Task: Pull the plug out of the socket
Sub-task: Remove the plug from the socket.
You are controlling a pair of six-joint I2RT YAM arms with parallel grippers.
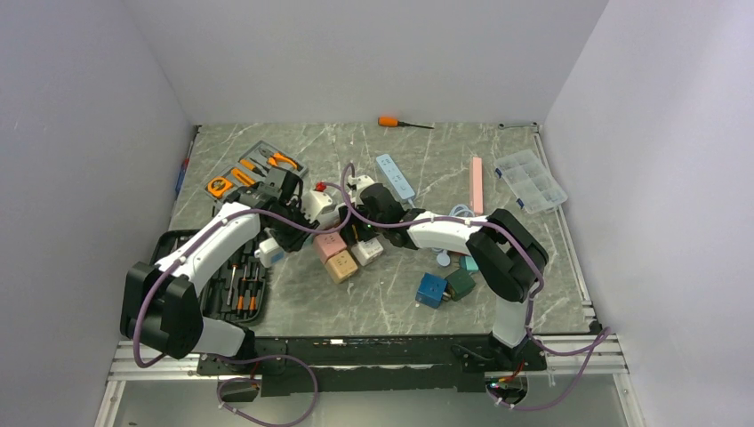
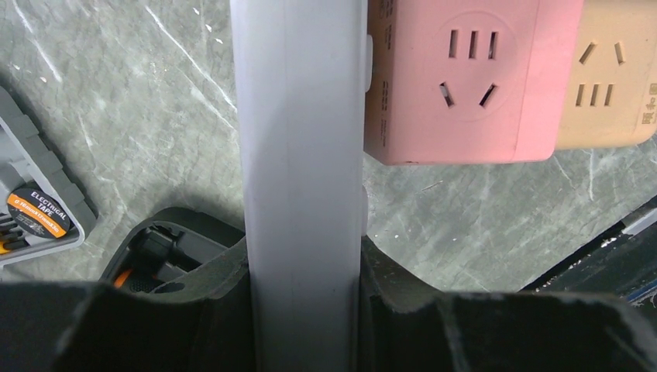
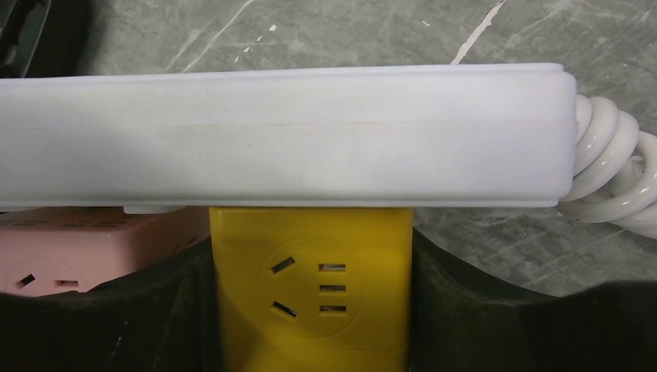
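White power strip (image 2: pixel 302 139) is clamped by the left end effector (image 2: pixel 304 271). Against the strip's long side sits the yellow cube plug (image 3: pixel 310 310), the right end effector (image 3: pixel 310 256) closed on its two flanks; a pink cube (image 2: pixel 457 77) adjoins the strip too.

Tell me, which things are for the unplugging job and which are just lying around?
For the job: white power strip, yellow plug cube stuck in it, left gripper, right gripper.
Just lying about: orange screwdriver, pink bar, clear compartment box, blue cube, green cube, electrical tape.
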